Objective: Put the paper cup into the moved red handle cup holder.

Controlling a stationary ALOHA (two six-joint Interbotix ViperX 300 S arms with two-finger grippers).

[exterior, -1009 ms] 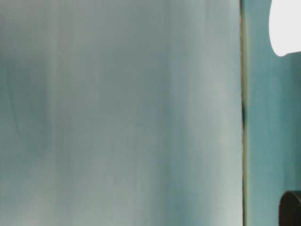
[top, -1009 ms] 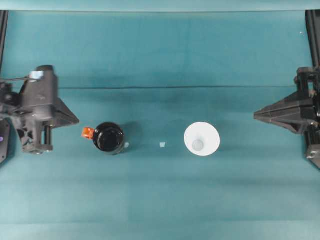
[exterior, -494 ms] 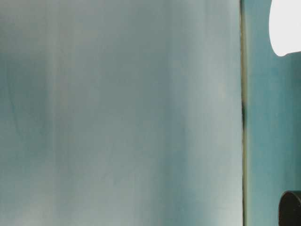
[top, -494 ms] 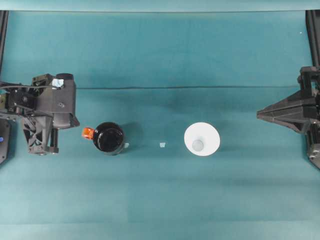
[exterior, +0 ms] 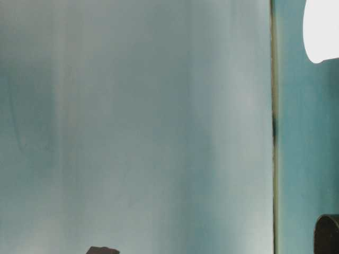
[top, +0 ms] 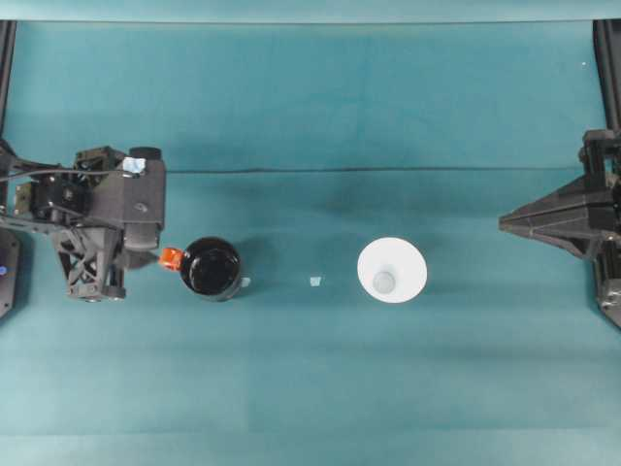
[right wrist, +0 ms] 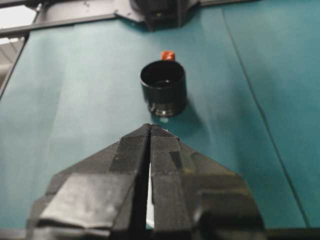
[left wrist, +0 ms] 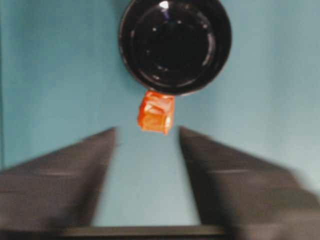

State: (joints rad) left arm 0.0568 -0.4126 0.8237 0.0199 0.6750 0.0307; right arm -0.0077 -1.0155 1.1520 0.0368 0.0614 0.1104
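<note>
Overhead: paper cup (top: 392,270) upright, empty.

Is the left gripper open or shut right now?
Open. In the left wrist view, the left gripper has its jaws spread, bare table between them, and the red handle just ahead, untouched.

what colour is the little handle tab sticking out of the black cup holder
Red-orange. The handle tab on the red handle cup holder shows best in the left wrist view.

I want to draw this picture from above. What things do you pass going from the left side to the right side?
Left gripper → red handle cup holder → small white scrap → paper cup → right gripper.
</note>
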